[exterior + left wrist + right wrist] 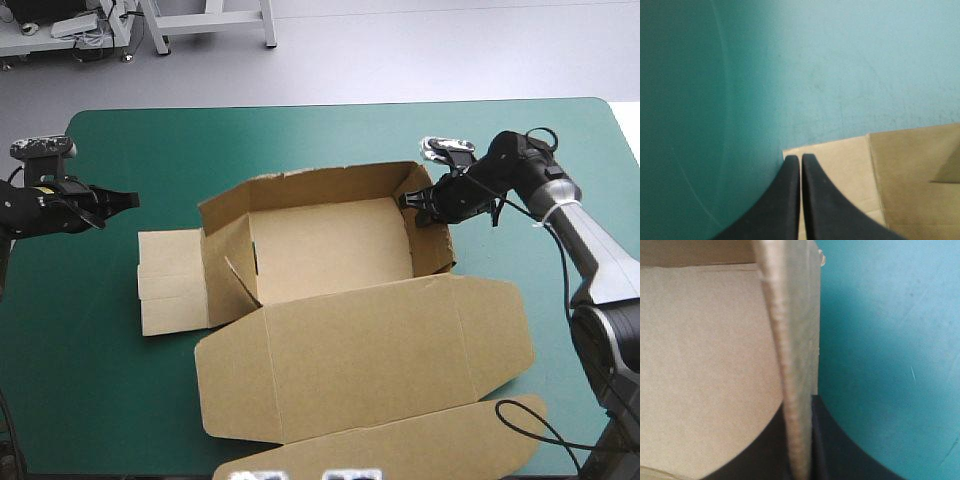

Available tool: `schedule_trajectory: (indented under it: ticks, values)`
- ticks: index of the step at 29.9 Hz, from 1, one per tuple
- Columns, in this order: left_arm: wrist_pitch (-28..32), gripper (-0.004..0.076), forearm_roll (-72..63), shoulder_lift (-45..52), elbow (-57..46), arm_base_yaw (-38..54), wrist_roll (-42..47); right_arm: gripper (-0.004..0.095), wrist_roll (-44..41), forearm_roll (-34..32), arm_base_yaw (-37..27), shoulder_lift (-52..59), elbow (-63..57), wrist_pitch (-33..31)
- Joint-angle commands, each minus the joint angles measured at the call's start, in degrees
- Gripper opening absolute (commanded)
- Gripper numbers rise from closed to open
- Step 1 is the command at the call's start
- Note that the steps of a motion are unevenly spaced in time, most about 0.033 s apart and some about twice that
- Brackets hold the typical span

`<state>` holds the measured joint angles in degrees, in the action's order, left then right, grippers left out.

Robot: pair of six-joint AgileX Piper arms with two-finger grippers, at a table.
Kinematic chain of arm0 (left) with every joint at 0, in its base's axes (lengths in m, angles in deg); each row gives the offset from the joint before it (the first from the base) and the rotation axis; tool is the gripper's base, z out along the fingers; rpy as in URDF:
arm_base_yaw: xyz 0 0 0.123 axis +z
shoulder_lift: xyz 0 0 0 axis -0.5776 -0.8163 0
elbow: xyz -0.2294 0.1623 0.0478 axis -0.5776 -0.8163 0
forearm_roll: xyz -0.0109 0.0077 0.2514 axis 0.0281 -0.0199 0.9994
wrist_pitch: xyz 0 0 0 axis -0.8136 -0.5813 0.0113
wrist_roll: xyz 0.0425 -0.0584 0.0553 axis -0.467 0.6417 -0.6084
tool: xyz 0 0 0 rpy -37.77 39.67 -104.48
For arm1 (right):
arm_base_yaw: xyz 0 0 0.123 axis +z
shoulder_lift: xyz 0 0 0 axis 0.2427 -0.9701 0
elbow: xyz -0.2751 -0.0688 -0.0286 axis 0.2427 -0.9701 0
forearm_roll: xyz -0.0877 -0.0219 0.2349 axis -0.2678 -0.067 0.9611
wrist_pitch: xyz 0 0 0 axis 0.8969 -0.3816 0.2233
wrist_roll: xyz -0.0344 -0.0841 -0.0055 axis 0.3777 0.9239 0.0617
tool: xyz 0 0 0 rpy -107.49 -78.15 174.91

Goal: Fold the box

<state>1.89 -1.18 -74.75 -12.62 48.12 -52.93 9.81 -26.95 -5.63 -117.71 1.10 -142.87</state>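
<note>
The brown box stands mid-table with its back, left and right walls raised. Its lid lies flat toward the front edge. A side flap lies flat on the cover at the box's left. My right gripper is near the middle of the right wall, shut on it. In the right wrist view the wall's edge runs between the black fingers. My left gripper hovers shut and empty left of the box; its tips point at the flat flap's corner.
Bare teal-green cover lies left of the box and behind it. The lid's tuck flap reaches the table's front edge. To the right of the gripped wall the cover is bare.
</note>
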Motion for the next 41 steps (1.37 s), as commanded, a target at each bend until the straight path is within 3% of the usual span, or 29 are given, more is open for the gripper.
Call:
schedule_trajectory:
  ticks: [1, 6, 11, 15, 18, 28, 41]
  values:
    - [4.25, -0.0002, -1.34, 1.53, 3.0, -0.09, -0.56, -0.0018, 4.54, 12.7, -4.46, 8.14, 1.7, -0.65]
    - [5.56, -0.0002, -4.52, 0.31, 5.39, 1.31, -0.7, -0.0018, 7.05, 18.35, -9.76, 13.63, 1.7, -3.32]
    - [5.02, -0.0002, -19.55, -1.2, 6.51, 5.98, -4.67, -0.0018, 9.63, 22.75, -14.75, 18.61, 1.7, -7.48]
    - [1.12, -0.0002, -33.45, -3.06, 6.51, 8.62, -10.02, -0.0018, 13.97, 34.52, -18.94, 21.14, 1.7, -12.73]
    - [-3.53, -0.0002, -43.5, -4.86, 6.51, 8.61, -13.91, -0.0018, 14.7, 38.02, -20.58, 22.95, 1.81, -12.63]
    - [-24.64, -0.0003, -71.56, -7.57, 6.51, 8.4, -21.32, -0.0018, 15.52, 38.98, -20.7, 24.18, 1.81, -10.84]
    - [-25.24, -0.0009, -73.92, -0.74, 6.51, 2.2, -19.74, -0.0017, 16.44, 38.66, -20.48, 24.08, 1.81, -2.71]
